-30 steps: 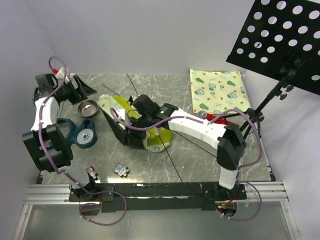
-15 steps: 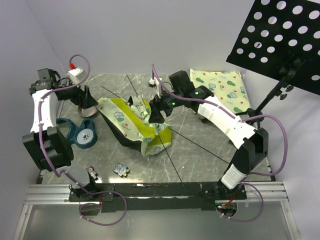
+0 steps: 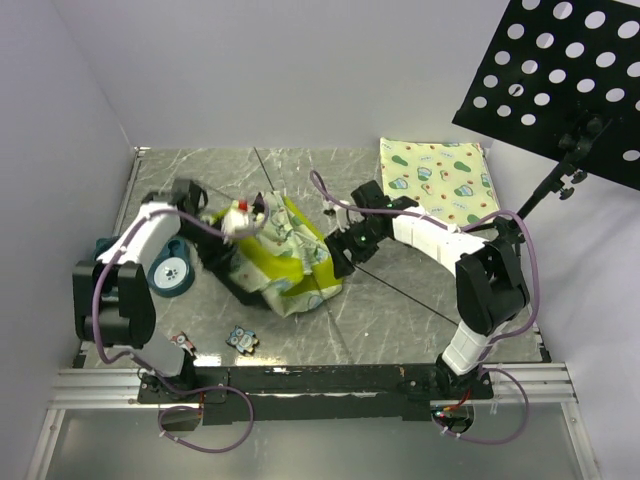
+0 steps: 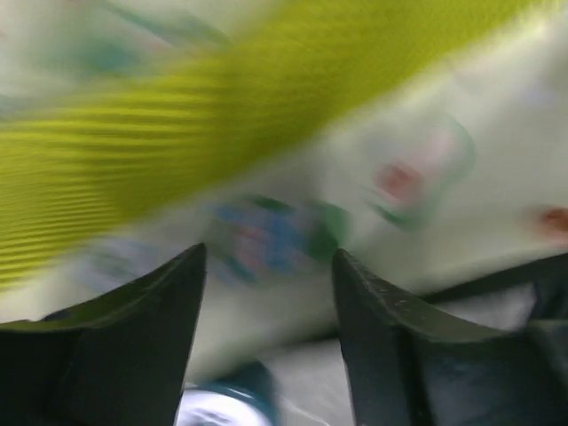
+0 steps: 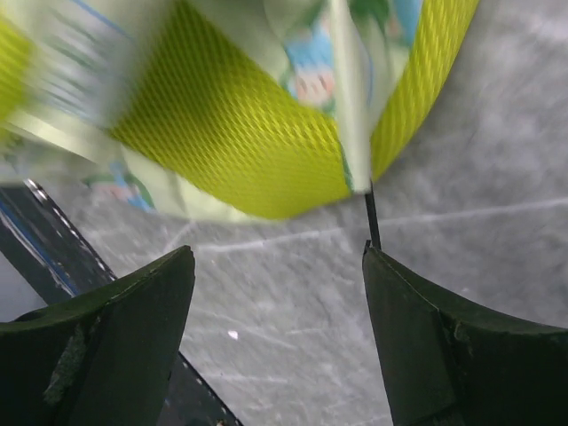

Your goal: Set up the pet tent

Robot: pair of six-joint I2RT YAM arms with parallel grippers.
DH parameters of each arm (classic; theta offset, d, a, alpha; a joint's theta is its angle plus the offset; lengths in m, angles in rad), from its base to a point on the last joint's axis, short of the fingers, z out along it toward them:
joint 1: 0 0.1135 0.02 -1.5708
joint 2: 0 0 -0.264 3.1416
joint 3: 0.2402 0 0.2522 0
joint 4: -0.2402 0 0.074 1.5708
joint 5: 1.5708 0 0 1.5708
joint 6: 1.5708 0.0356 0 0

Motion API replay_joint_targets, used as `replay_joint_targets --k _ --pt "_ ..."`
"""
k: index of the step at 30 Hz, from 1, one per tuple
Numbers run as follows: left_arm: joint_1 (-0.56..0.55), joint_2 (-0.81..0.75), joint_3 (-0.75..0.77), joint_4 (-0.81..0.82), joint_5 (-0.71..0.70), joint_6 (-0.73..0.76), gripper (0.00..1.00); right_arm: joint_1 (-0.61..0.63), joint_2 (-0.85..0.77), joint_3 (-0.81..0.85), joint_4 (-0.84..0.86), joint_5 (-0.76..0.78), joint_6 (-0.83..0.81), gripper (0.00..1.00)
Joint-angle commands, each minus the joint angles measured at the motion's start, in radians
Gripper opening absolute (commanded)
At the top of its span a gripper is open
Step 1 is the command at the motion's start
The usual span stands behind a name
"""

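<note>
Your left end effector (image 4: 266, 337) is spread wide with nothing between its fingers, the print ahead too blurred to read. Your right end effector (image 5: 277, 342) gapes too, just short of a lime panel. The pet tent (image 3: 285, 262) lies crumpled mid-surface (image 3: 400, 310), long axis running far-left to near-right. The printed mat (image 3: 435, 180) sits beyond.
</note>
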State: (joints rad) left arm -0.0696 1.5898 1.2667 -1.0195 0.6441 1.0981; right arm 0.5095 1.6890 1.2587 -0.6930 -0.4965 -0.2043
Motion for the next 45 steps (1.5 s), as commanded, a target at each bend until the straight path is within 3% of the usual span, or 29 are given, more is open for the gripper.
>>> replay_joint_targets --k 1,4,9,11,14,17,18,20,21,27,32,35,37,39,42,45 --pt "0.013 -0.169 -0.247 -0.071 -0.179 0.224 0.6 -0.02 -0.049 -0.045 0.026 0.027 -0.061 0.82" --pt "0.013 -0.249 -0.303 -0.073 -0.157 0.215 0.59 -0.022 -0.037 -0.067 0.046 0.007 -0.069 0.78" --pt "0.011 -0.277 -0.262 -0.016 -0.084 0.08 0.59 -0.014 0.061 -0.015 0.066 -0.051 -0.018 0.61" --pt "0.024 -0.277 -0.18 -0.011 -0.064 0.017 0.58 -0.008 0.084 0.004 0.082 -0.056 -0.003 0.5" --pt "0.117 -0.22 0.0 -0.028 -0.006 0.002 0.8 -0.008 0.089 0.001 0.11 -0.048 -0.006 0.29" --pt "0.177 -0.105 0.178 -0.016 -0.052 0.048 0.84 -0.008 0.071 -0.001 0.116 -0.034 -0.027 0.11" --pt "0.185 -0.058 0.222 -0.01 -0.085 0.08 0.84 -0.009 0.06 0.001 0.115 -0.03 -0.032 0.15" --pt "0.188 0.027 0.308 -0.002 -0.144 0.138 0.84 -0.008 0.046 0.027 0.064 -0.021 -0.046 0.53" --pt "0.191 0.077 0.347 -0.002 -0.165 0.173 0.84 -0.011 0.035 0.036 0.038 -0.014 -0.053 0.62" --pt "0.197 0.292 0.511 -0.038 -0.247 0.377 0.83 -0.04 -0.109 -0.1 -0.059 0.047 -0.147 0.68" --pt "0.162 0.386 0.568 -0.141 -0.293 0.497 0.81 -0.046 -0.103 -0.147 -0.065 0.055 -0.172 0.67" --pt "0.154 0.38 0.519 -0.148 -0.298 0.499 0.7 -0.045 -0.017 -0.104 -0.057 0.065 -0.168 0.66" --pt "0.154 0.357 0.49 -0.152 -0.276 0.482 0.63 -0.045 0.017 -0.105 -0.024 0.088 -0.19 0.6" --pt "0.154 0.331 0.459 -0.172 -0.256 0.468 0.59 -0.045 0.04 -0.104 0.001 0.088 -0.208 0.42" --pt "0.154 0.273 0.381 -0.148 -0.222 0.425 0.47 -0.039 0.058 -0.067 0.007 0.064 -0.204 0.02" --pt "0.154 0.22 0.356 -0.157 -0.201 0.379 0.21 -0.005 0.048 -0.018 0.013 0.041 -0.188 0.0"
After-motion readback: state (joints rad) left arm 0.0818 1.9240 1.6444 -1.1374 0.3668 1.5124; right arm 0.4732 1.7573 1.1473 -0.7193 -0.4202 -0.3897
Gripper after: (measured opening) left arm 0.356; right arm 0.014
